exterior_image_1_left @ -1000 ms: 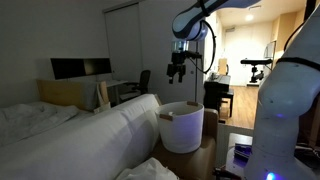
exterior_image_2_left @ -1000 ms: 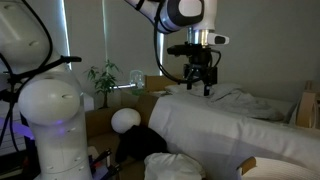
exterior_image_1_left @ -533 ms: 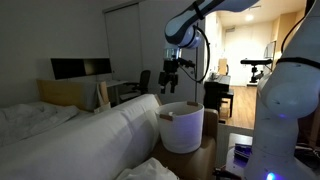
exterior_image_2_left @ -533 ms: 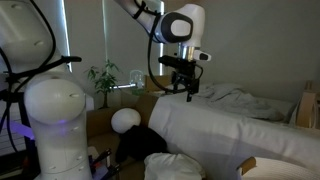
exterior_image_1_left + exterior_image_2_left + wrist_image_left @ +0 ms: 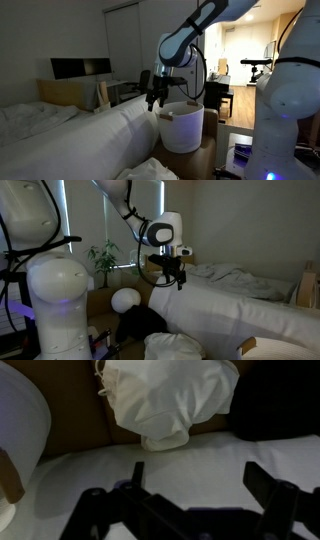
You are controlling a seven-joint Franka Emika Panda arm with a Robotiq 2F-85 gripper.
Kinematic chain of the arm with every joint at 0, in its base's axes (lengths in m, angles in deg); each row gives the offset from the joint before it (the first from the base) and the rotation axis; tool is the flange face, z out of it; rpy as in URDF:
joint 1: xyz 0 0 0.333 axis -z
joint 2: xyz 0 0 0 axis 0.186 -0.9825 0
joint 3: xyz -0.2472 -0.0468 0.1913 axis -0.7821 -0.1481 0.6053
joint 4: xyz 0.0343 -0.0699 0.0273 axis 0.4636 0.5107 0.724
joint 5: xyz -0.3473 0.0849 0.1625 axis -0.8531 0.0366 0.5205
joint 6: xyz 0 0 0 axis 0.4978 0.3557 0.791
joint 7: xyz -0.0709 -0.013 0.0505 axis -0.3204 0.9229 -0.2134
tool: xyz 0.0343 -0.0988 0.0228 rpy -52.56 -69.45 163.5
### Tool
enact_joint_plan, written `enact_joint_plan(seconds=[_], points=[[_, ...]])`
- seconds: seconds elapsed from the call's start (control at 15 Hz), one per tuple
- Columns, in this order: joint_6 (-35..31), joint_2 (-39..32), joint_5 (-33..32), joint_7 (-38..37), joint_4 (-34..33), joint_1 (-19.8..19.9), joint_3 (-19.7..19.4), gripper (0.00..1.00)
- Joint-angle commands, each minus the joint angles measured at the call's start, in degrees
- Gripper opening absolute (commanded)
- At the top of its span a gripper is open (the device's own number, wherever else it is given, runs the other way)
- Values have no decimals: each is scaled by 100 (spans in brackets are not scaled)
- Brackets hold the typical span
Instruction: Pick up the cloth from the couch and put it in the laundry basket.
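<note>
The gripper (image 5: 152, 102) hangs with its fingers pointing down over the end of the couch (image 5: 95, 135), close above the rounded white-draped back. Its jaws stand wide apart with nothing between them. In the wrist view the two dark fingers (image 5: 270, 495) reach in from the bottom edge, spread well apart over the pale couch surface (image 5: 190, 460).

The cloth (image 5: 165, 400) shows at the bottom of both exterior views and in the wrist view. It is a bunched, creased white bundle at the top of that picture, lying past the couch's pale edge against a brown surface. It is well clear of the gripper (image 5: 193, 480). It rests on the brown seat of the couch.

The laundry basket (image 5: 182, 128) stands upright on the seat at the end of the couch, with its small tan handle facing the camera. The gripper hangs near its rim, on the side of the couch's back, and not over its opening.

In an exterior view the gripper (image 5: 178, 277) hangs over the back of the couch (image 5: 230, 315), and a potted plant (image 5: 103, 258) stands by the window behind it. A dark monitor (image 5: 82, 68) sits on a desk in the background.
</note>
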Motion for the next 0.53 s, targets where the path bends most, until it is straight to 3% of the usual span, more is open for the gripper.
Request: enact_joint_plan(seconds=[0.0, 0.47], points=[[-817, -542, 293, -286, 264, -161, 145, 100], [-1272, -1801, 627, -399, 194, -245, 270, 100]])
